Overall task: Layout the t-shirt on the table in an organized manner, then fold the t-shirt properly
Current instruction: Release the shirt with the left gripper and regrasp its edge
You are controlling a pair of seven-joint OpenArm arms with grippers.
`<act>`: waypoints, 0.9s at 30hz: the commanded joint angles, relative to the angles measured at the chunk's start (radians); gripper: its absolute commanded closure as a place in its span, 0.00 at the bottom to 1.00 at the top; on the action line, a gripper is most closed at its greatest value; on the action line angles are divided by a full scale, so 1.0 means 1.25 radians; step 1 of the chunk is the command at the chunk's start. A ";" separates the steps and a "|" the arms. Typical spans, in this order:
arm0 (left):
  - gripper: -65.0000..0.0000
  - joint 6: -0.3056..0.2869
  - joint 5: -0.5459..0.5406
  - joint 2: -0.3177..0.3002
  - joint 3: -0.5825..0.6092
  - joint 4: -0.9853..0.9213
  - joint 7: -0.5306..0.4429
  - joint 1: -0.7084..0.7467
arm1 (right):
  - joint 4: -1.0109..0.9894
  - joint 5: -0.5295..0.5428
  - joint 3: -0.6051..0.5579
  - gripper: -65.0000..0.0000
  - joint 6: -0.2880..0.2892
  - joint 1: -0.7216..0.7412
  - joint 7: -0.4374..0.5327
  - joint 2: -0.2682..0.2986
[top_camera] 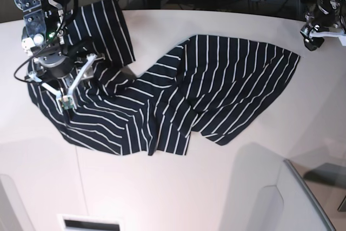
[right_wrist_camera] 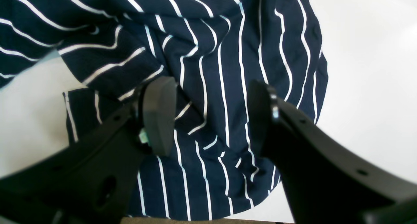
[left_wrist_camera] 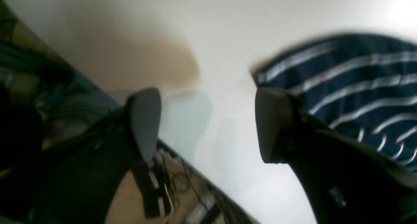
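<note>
Both jaws spread, empty; t-shirt (top_camera: 178,93) rumpled, navy, white-striped, sprawled across table (top_camera: 178,187).

No text, label, brand, number or sign can be read in any view (the t-shirt (top_camera: 178,96) bears only thin white stripes, and the table (top_camera: 178,187) is plain). The clutter past the table's far edge is too blurred to show any lettering.

Dark navy t-shirt (top_camera: 178,96) with thin white stripes on off-white table (top_camera: 178,187)
</note>
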 commanded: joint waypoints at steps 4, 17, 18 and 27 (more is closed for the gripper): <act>0.32 -0.008 -0.012 -0.012 -0.002 0.010 -0.014 -0.033 | 0.014 -0.004 0.001 0.51 -0.002 0.006 0.014 0.007; 0.32 -0.008 -0.010 0.000 0.017 -0.165 -0.013 -0.158 | 0.014 -0.004 0.001 0.51 -0.002 0.006 0.014 0.003; 0.32 -0.008 -0.010 0.003 0.041 -0.164 -0.015 -0.158 | 0.014 -0.004 0.001 0.51 -0.002 0.006 0.014 0.003; 0.37 -0.008 -0.008 0.030 0.094 -0.176 -0.015 -0.173 | 0.014 -0.004 0.001 0.51 -0.001 0.005 0.014 0.003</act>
